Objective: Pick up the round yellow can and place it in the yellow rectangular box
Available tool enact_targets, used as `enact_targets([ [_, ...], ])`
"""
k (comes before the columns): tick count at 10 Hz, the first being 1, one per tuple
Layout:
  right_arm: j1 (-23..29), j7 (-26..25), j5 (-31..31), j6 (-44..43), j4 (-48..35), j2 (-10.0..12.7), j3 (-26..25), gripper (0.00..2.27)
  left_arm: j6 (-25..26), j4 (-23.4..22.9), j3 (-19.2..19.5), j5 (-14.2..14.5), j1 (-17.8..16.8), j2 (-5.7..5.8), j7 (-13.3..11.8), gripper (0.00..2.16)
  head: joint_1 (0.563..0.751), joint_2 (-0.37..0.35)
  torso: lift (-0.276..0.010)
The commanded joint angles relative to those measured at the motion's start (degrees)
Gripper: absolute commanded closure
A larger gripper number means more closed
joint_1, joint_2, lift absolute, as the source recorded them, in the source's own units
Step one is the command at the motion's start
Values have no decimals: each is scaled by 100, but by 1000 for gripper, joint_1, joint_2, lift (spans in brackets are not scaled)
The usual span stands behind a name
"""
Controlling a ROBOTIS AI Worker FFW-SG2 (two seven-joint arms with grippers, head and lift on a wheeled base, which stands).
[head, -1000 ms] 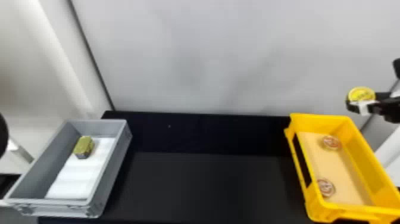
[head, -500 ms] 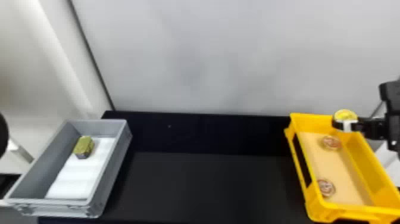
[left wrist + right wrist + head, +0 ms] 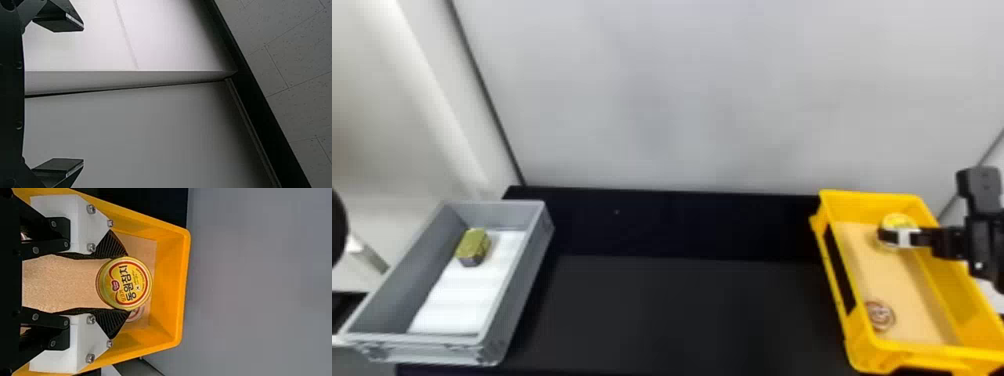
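In the head view the round yellow can (image 3: 898, 220) is inside the far end of the yellow rectangular box (image 3: 874, 199), gripped by my right gripper (image 3: 896, 234), which comes in from the right edge. In the right wrist view both fingers of the right gripper (image 3: 123, 284) press on opposite sides of the can (image 3: 132, 283), whose printed lid faces the camera. It appears held above the box floor, partly covering a round mark (image 3: 136, 313). My left gripper (image 3: 82, 95) stands open in the left wrist view, between its fingers only a pale wall behind.
A second round mark (image 3: 880, 316) lies on the box floor nearer the front. On the left stands a grey box (image 3: 524, 280) with a white liner and a green-gold block (image 3: 473, 246). Between the boxes is the black table (image 3: 682, 310), with a grey wall behind.
The right gripper has carried the can leftward and down, from beyond the yellow box's far right corner into the area within its walls. The boxes and the block have stayed put.
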Motion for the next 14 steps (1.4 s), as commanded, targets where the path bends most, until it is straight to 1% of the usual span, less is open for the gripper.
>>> enact_targets([
  [1, 63, 2, -131, -49, 303, -79, 32, 699, 0, 0, 0, 1, 15, -6, 0, 75, 694, 54, -3],
  [3, 177, 2, -140, 3, 444, -123, -21, 699, -9, 0, 9, 1, 41, -23, 0, 75, 694, 54, -3],
  [7, 458, 11, -157, 250, 417, -228, -135, 699, -9, -26, 26, 1, 68, -23, 0, 73, 694, 54, -3],
  [10, 660, -7, -166, 364, 373, -228, -240, 699, 9, -53, 44, 1, 77, -14, -9, 75, 694, 54, -3],
  [12, 687, -7, -166, 382, 330, -272, -284, 694, 9, -53, 44, 1, 77, -14, -17, 75, 694, 54, -3],
  [14, 704, -51, -166, 364, 303, -272, -293, 633, 18, -53, 53, 1, 85, -14, -26, 75, 694, 54, -3],
])
